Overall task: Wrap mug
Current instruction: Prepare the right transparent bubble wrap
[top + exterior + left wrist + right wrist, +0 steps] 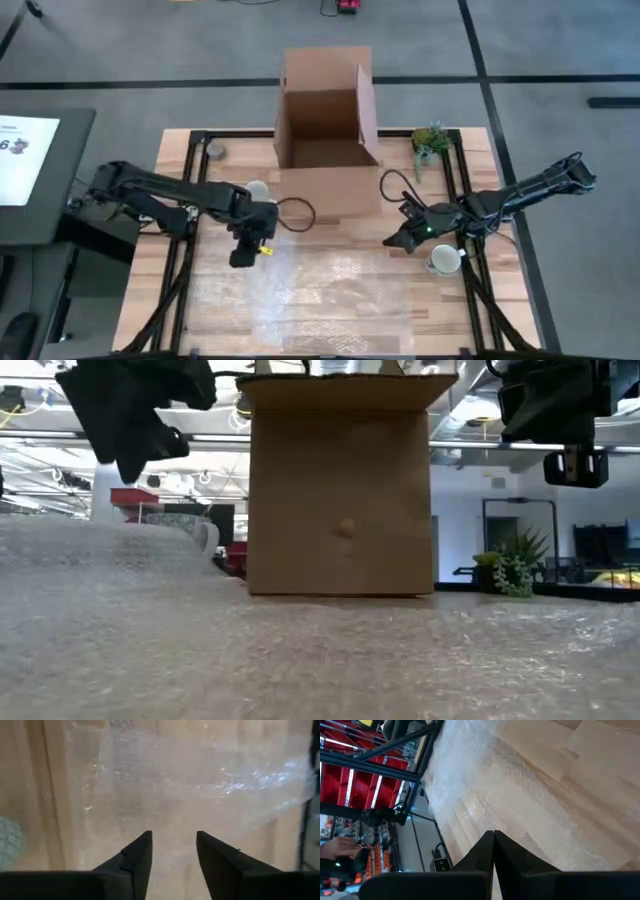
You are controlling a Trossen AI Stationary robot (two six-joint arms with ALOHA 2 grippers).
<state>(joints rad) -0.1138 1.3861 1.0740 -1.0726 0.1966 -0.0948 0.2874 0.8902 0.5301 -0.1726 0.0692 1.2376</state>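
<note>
1. Handling. The mug (pixel 443 260) is looking like glazed ceramic: rigid, fairly heavy for its size, slick, and breakable if dropped. You should be gripping across the rim/wall or at the handle, approx. square-on, w/ firm but not crushing force. The bubble wrap sheet (pixel 330 290) is light, limp and springy; you should be pinching it at an edge or corner, not mid-sheet.

2. Location. The mug is sitting near the tabletop's right edge, just off the sheet's right side, beside the frame rail. The sheet is covering the front-centre of the tabletop, in front of the cardboard box (pixel 325 130).

3. Jaws.
- The right gripper (pixel 402 238) is hovering just beside the mug, on its centre-ward side, w/ fingers pressed together and holding nothing; the mug is lying outside the jaws, not between them.
- The left gripper (pixel 243 256) is hanging over the sheet's back-left corner, fingers (pixel 135 860) parted and empty, well apart from the mug.
</note>
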